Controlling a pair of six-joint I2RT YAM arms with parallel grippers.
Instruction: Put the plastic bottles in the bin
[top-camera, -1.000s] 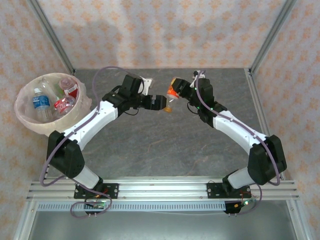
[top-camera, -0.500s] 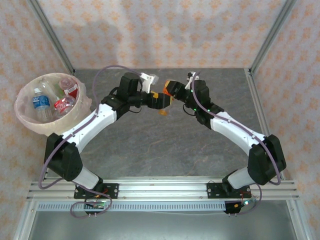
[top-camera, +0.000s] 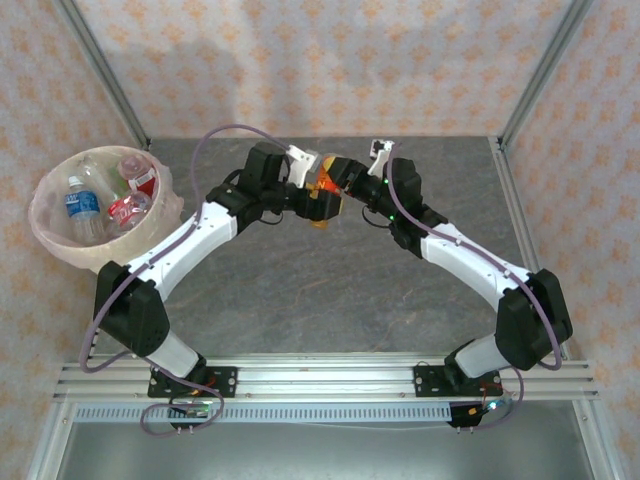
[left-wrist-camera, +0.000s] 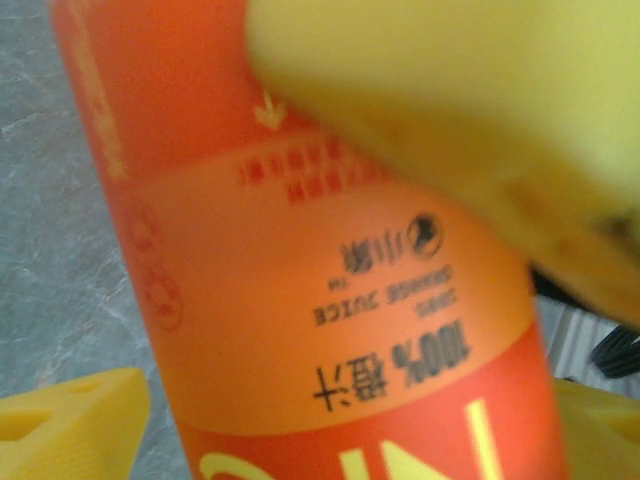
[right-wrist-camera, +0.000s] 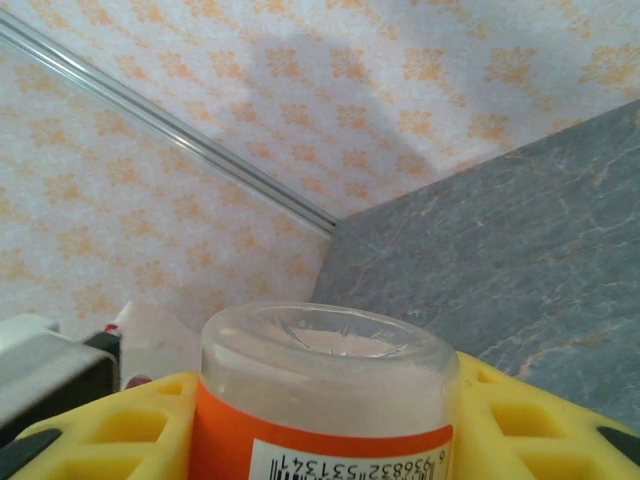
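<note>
Meeting over the far middle of the desk (top-camera: 330, 290), the two arms share one orange bottle (top-camera: 321, 190) in the top view. The right end effector (top-camera: 336, 181) grips it and the left end effector (top-camera: 312, 197) straddles it from the opposite side. The bin (top-camera: 40, 215) stands at the desk's left edge, well apart, with several plastic bottles (top-camera: 82, 205) inside. A clean handover probably needs the left jaws shut firmly before the right ones let go. Here the overlapping heads hide the contact points.

In the left wrist view the bottle (left-wrist-camera: 330, 280) sits between that arm's yellow fingers (left-wrist-camera: 60, 425). Closing squarely on the label, clear of the other arm's fingers, looks wise. The pads do not yet press the label but stand just off it. A yellow mass at upper right is probably the right arm's finger.

In the right wrist view yellow fingers (right-wrist-camera: 110, 435) clamp the bottle (right-wrist-camera: 320, 420) just below its clear base. Holding steady until the partner has it seems best. The cap end is out of sight.
</note>
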